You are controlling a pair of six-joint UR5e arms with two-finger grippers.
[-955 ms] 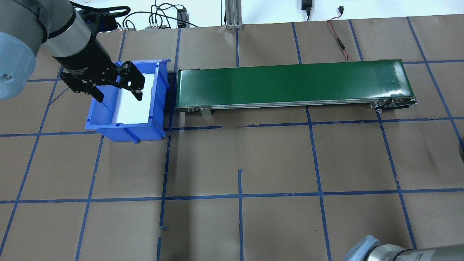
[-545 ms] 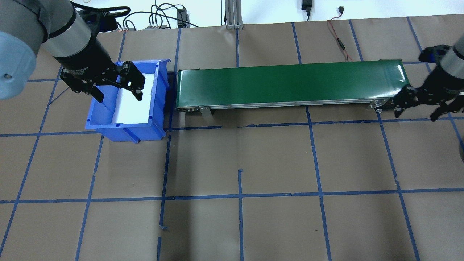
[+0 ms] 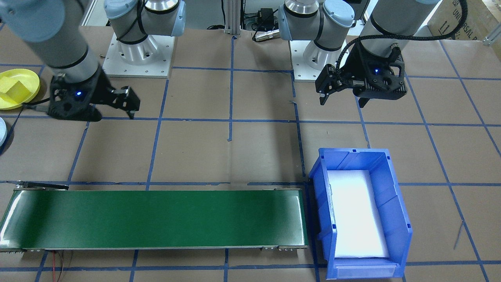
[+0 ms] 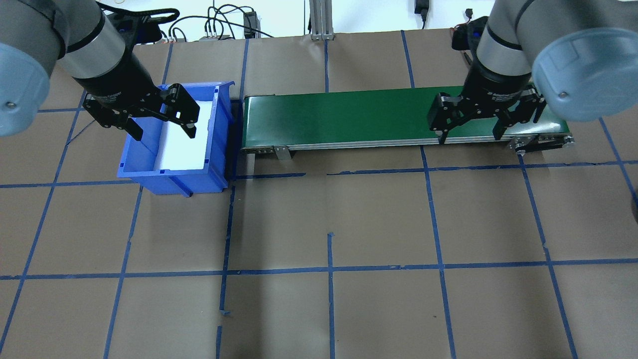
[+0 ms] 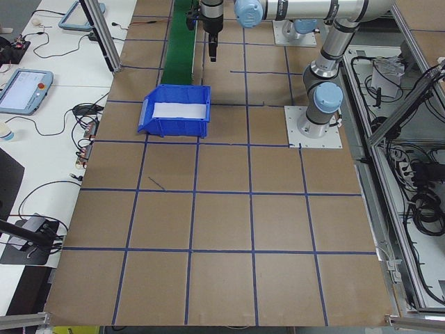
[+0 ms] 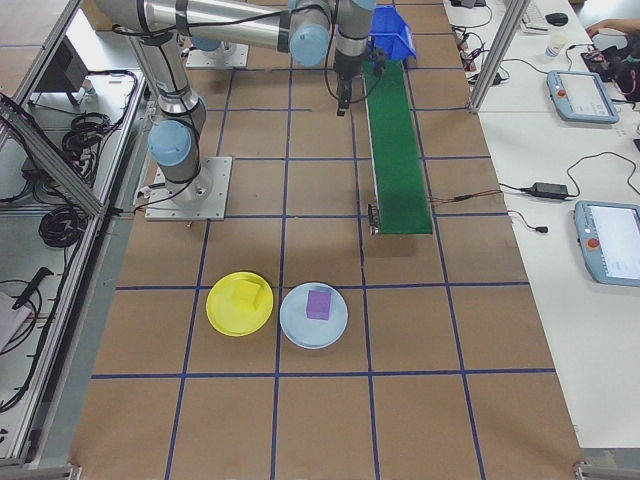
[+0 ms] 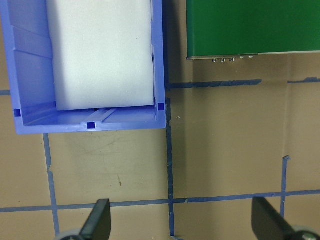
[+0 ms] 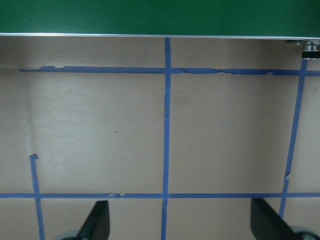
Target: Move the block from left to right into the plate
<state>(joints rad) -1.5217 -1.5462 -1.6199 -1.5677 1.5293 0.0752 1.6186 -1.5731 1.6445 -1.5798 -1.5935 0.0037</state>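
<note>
While a yellow block (image 6: 247, 295) already lies in the yellow plate (image 6: 222, 318), well clear of the green conveyor (image 4: 398, 115), we hold both claws spread and empty: our right gripper (image 4: 469, 130) above the table beside the conveyor, our left gripper (image 4: 162, 128) above the table beside the blue bin (image 4: 215, 144) at the conveyor's far end.

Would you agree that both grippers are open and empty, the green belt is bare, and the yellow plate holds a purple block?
Not quite: the block in the yellow plate is yellow, as the exterior right view shows; the purple block lies in the pale blue plate beside it. The rest holds: the left gripper and right gripper are open and empty, and the green belt is bare.
</note>
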